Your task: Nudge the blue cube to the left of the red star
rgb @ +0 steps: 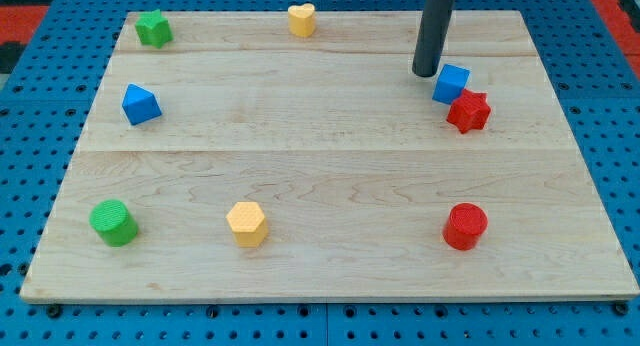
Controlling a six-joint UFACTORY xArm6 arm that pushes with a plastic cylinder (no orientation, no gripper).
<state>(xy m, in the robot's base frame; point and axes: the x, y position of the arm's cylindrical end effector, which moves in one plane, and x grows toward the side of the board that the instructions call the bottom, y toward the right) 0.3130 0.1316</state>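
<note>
near the view's top right, on the wooden board (330,156), my tip (427,73) rests on the wood just left of the blue cube (451,83). it looks like the tip is almost touching the cube's left side, but i cannot tell for sure if there is a tiny gap. i have no fingers, only a straight dark rod, so nothing is grabbed and nothing is squeezed.

the blue cube sits up and to the left of the red star (468,111). the two blocks touch, with the cube's lower right corner against the star's top left. the cube is a bit turned, not lined up with the board's edges.

far down from them, near the view's bottom right, stands a red cylinder (465,226). it is well apart from the star.

along the view's top, a yellow heart (301,19) sits near the middle, well to the left of my tip. a green star (153,27) sits in the top left corner.

on the view's left side, a blue block (140,104) rests alone; it looks like a wedge or a pointed shape. below it, near the bottom left, is a green cylinder (113,223). to the right of that is a yellow hexagon block (246,224).

the board lies on a blue table with many small holes (40,126).
</note>
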